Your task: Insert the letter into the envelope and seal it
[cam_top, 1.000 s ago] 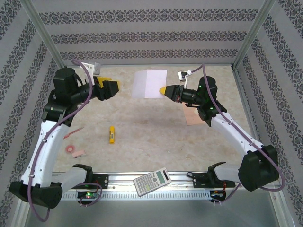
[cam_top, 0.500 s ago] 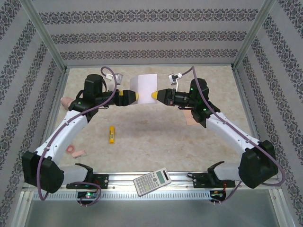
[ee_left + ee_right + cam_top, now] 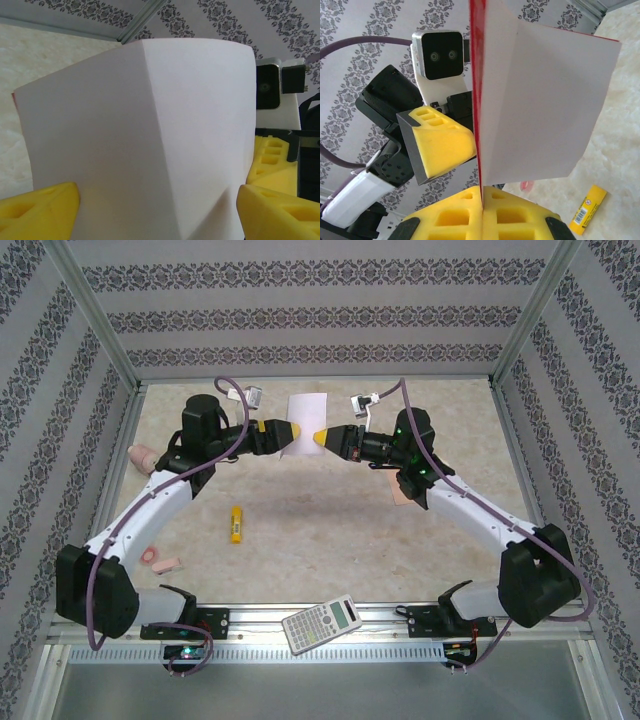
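Note:
The letter [image 3: 308, 408], white back showing, hangs folded in the air above the far middle of the table. My right gripper [image 3: 320, 438] is shut on its lower right edge; in the right wrist view the pads [image 3: 482, 195] pinch the red-bordered edge of the letter [image 3: 545, 100]. My left gripper [image 3: 293, 430] is at the sheet's left side. Its yellow fingers [image 3: 40, 212] stand wide open on either side of the creased letter [image 3: 150, 125], not pressing it. The peach envelope [image 3: 400, 492] lies on the table, partly hidden under my right arm.
A yellow stick [image 3: 235, 524] lies left of centre, seen too in the right wrist view [image 3: 587, 210]. A pink roll and small eraser [image 3: 157, 559] lie near the left front. A calculator [image 3: 321, 623] rests on the front rail. A pink object [image 3: 140, 454] sits by the left wall.
My left arm has swung in from the left to the letter, its jaws opening wider. My right gripper has carried the letter a little to the left, still shut on it.

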Robot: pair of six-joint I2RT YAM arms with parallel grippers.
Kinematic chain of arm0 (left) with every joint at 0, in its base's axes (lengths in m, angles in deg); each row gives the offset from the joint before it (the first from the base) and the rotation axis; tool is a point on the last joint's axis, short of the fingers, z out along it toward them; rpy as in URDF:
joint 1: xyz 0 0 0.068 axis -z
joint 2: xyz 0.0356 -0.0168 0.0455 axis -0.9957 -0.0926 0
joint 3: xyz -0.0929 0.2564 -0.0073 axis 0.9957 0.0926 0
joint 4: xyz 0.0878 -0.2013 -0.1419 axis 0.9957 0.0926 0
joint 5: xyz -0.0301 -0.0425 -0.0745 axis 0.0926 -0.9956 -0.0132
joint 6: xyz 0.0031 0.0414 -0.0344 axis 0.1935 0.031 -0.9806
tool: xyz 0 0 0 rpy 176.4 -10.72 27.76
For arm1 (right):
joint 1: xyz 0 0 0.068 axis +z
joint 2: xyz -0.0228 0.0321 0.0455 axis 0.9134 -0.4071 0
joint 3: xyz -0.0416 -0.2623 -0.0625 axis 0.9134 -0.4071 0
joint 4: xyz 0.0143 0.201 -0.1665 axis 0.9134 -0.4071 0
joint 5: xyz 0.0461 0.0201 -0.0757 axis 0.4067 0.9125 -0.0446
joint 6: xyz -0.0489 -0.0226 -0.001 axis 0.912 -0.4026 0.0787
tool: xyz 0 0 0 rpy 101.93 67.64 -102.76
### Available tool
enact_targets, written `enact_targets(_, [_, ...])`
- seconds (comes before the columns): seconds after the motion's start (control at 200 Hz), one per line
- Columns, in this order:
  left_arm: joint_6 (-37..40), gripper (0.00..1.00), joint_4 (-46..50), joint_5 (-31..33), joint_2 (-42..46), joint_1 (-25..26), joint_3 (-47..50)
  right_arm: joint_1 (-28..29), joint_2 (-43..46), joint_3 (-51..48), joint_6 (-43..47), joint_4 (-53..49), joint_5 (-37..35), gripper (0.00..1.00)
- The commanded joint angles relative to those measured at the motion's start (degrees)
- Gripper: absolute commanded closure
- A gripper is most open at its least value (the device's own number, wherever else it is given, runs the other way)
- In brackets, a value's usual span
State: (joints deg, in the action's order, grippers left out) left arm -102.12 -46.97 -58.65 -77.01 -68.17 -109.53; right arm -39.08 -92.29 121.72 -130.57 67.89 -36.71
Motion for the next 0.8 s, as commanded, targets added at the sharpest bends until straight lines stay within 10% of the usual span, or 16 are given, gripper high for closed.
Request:
enact_targets(0.0, [-5.4,0.18,-10.5,-3.2,-0.8,0.5,1.6,0.6,-1.4,-1.4,-2.4,6.7,-0.9,1.0])
enact_targets(0.475, [-15.3,0.19,-25.4,-6.7,-3.0,0.5,3.0,0.8,-4.6,-4.7,-5.9,14.9,-2.6,1.0])
enact_targets(0.794, [-10.4,0.29,-17.8,-7.4,-1.6,0.5,2.3,1.4,-7.0,-3.7,-6.5,16.5,-2.4,1.0])
